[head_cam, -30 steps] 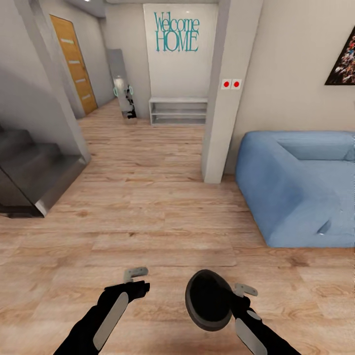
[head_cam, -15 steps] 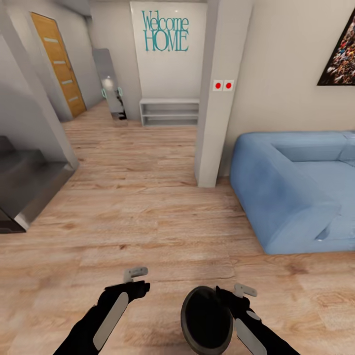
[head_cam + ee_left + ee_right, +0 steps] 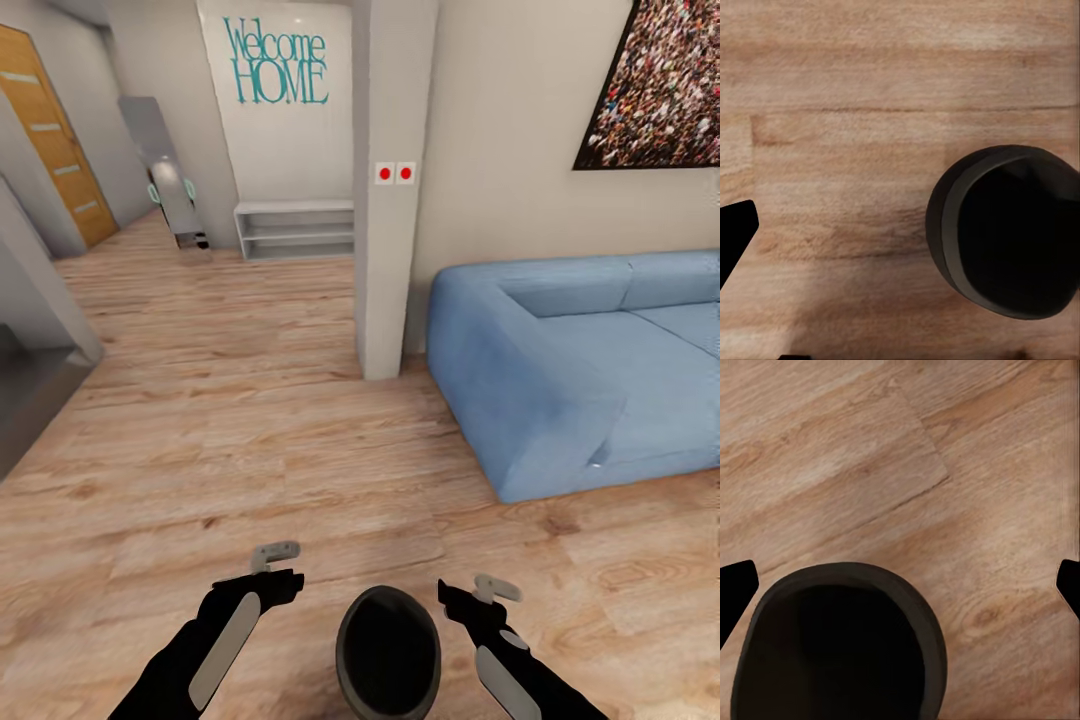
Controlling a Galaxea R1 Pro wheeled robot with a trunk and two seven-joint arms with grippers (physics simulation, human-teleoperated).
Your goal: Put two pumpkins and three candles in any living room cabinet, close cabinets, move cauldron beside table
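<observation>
I see cauldron (image 3: 388, 655) on floor between grippers; right gripper (image 3: 470, 592) gaping, empty, left (image 3: 285, 565) unclear. Sofa (image 3: 560, 370) at 2 o'clock. Centre jaws over rim first.

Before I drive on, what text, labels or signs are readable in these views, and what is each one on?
"Welcome HOME": teal lettering on the white wall at the far end of the hallway, above the low grey shelf.
Two red buttons on the pillar: no readable text.
Framed picture above the blue sofa: speckled pattern, no words legible.
Cauldron: no markings visible.
</observation>
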